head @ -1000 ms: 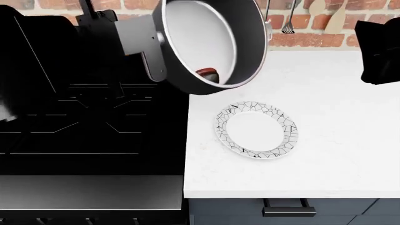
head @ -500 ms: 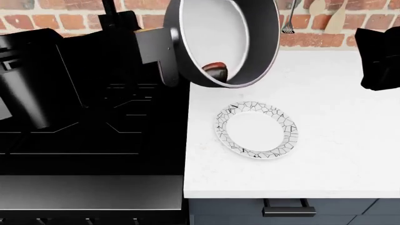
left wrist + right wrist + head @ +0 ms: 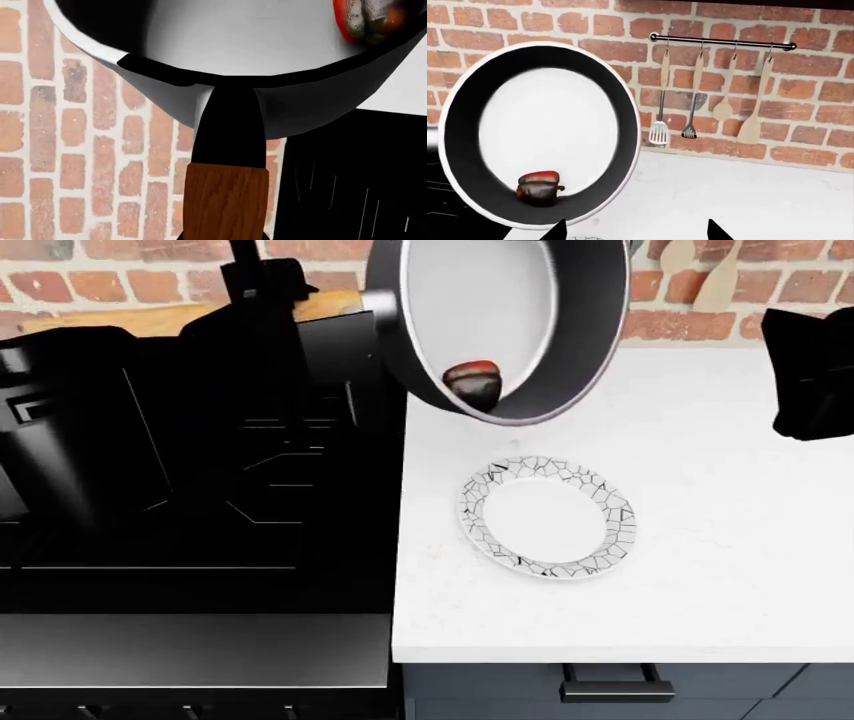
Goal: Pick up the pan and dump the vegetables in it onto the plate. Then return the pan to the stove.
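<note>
Jaws on your left arm: can't tell, they're out of frame. Right jaws sit apart. The pan [image 3: 514, 325] is tipped on its side, mouth facing you, handle [image 3: 223, 200] pointing left over the stove [image 3: 200, 500]. The pepper [image 3: 539, 187] rests against the low rim, above the plate [image 3: 549, 517] on the white table [image 3: 721, 540]. Only the right wrist view catches the utensil rail [image 3: 724, 42] on the brick wall.

The pan [image 3: 540, 135] is tipped on its side with its open mouth facing the camera, a red bell pepper [image 3: 539, 187] resting against its lower inner wall, beside a utensil rail [image 3: 722, 41] on the brick wall [image 3: 814, 90] above the white counter [image 3: 740, 200].
</note>
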Available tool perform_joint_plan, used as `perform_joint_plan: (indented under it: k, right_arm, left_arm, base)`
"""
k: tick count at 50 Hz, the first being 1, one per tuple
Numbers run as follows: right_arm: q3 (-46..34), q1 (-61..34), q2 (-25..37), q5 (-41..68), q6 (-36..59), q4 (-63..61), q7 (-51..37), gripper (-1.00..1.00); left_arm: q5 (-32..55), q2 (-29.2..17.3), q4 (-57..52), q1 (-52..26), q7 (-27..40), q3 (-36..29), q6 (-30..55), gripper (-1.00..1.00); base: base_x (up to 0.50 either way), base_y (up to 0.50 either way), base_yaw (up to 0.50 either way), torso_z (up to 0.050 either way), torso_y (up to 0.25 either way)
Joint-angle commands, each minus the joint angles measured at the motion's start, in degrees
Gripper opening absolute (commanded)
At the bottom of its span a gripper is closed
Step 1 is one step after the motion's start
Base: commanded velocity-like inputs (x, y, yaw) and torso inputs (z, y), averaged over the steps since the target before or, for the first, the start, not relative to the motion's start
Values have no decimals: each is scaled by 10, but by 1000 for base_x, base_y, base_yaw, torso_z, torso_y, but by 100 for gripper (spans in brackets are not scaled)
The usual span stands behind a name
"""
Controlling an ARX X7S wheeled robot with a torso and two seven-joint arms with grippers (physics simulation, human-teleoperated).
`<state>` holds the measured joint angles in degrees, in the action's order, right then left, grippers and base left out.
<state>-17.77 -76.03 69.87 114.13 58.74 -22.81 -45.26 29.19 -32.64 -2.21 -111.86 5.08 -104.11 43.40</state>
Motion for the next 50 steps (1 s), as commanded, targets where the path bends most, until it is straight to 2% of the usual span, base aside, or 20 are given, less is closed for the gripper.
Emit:
perform_joint_plan:
  k: [1,26,35,50]
  right_arm:
    - [7,13,7,-2,-8,-4,5,100]
    - [19,39,16,-7,-24,-10,16,100]
    - [23,48,19,-6,-29,-13,18,100]
    - [31,68,25,-13,-39,-18,27,100]
  left_arm:
    - [-69,-11,-16,5,49,4,-9,-100]
    - [-103,-19,-37,53,101,-8,-31,-100]
    - [-141,-15,-41,56,131,-29,-8,-100]
    - [-149,-8,-17,60,132,-30,-5,-100]
  base:
    - [0,0,0,0,0]
    - [0,0,0,0,1]
    - [0,0,0,1,2]
    - [0,0,0,0,1]
